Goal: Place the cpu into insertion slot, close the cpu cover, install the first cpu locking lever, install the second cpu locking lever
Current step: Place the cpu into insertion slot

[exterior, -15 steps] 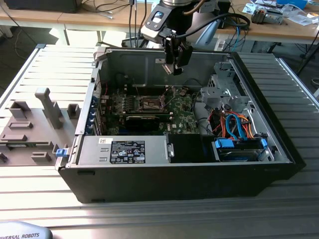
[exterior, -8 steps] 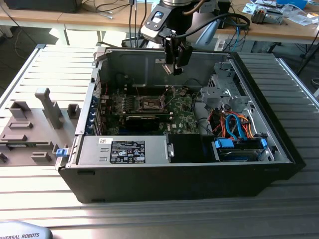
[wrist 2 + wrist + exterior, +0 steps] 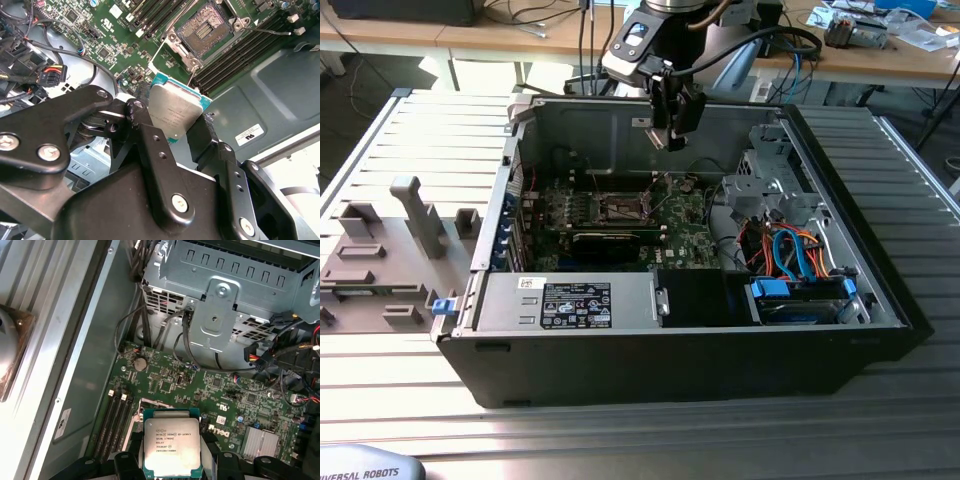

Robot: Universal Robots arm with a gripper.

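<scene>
I'm on the first step: my gripper (image 3: 672,128), upper centre of the exterior view, is clamped on the cpu (image 3: 171,445) by its edges, above the motherboard (image 3: 620,225). The insertion slot (image 3: 202,32) lies bare, well apart; seating, I judge, calls for squaring the chip to it.
</scene>
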